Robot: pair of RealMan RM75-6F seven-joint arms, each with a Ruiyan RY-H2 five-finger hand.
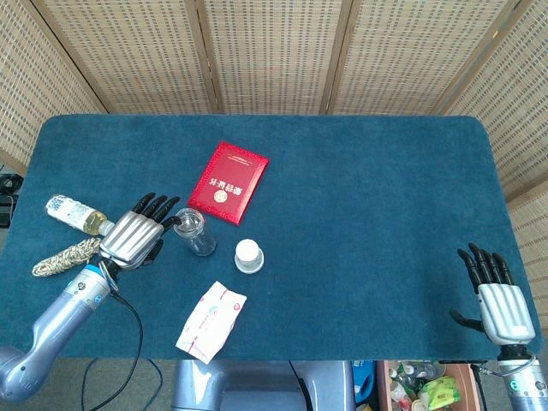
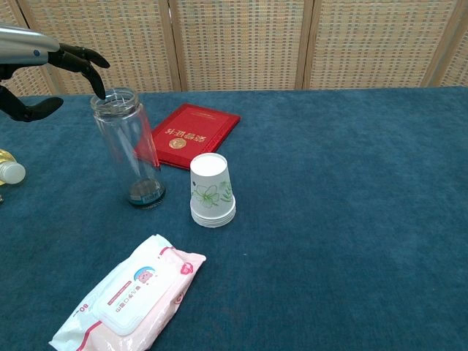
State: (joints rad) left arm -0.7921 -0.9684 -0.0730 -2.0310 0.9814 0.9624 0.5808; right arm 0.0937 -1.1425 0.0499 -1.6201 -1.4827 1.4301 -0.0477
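Observation:
A clear glass bottle (image 1: pixel 194 232) (image 2: pixel 130 150) stands upright on the blue table, left of centre. My left hand (image 1: pixel 137 233) (image 2: pixel 55 69) hovers just left of it with fingers spread, its fingertips close to the bottle's rim and holding nothing. A stack of white paper cups (image 1: pixel 248 255) (image 2: pixel 211 191) stands upside down right of the bottle. A red booklet (image 1: pixel 228 181) (image 2: pixel 187 134) lies behind them. My right hand (image 1: pixel 495 295) hovers open at the table's front right corner, far from everything.
A pack of wet wipes (image 1: pixel 211 320) (image 2: pixel 126 295) lies near the front edge. A small bottle (image 1: pixel 75 214) lies on its side and a braided rope (image 1: pixel 64 256) lies at the far left. Woven screens (image 1: pixel 274 51) stand behind the table.

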